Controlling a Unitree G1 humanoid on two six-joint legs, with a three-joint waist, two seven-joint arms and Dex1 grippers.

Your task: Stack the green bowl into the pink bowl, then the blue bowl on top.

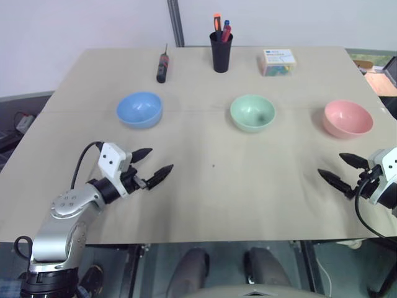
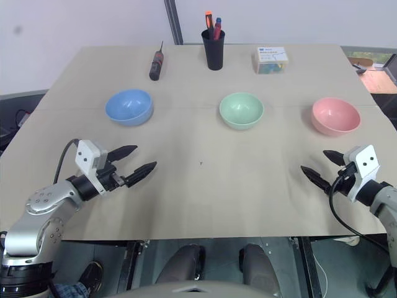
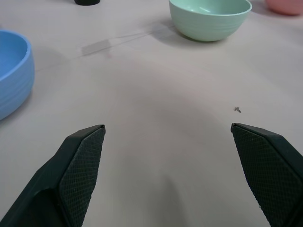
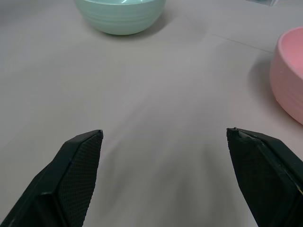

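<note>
Three bowls stand apart in a row across the middle of the table. The blue bowl point(image 1: 139, 109) is on the left, the green bowl point(image 1: 252, 112) in the centre, the pink bowl point(image 1: 348, 118) on the right. All three are upright and empty. My left gripper point(image 1: 153, 164) hovers open over the near left part of the table, in front of the blue bowl point(image 3: 12, 75). My right gripper point(image 1: 339, 170) is open near the right front edge, just in front of the pink bowl point(image 4: 289, 73). The green bowl point(image 4: 120, 14) lies well beyond its fingers.
At the back of the beige table point(image 1: 205, 192) stand a black cup of pens point(image 1: 221, 48), a dark screwdriver point(image 1: 162, 65) lying to its left, and a small white box point(image 1: 277, 62) to its right. Bare tabletop lies between the grippers and the bowls.
</note>
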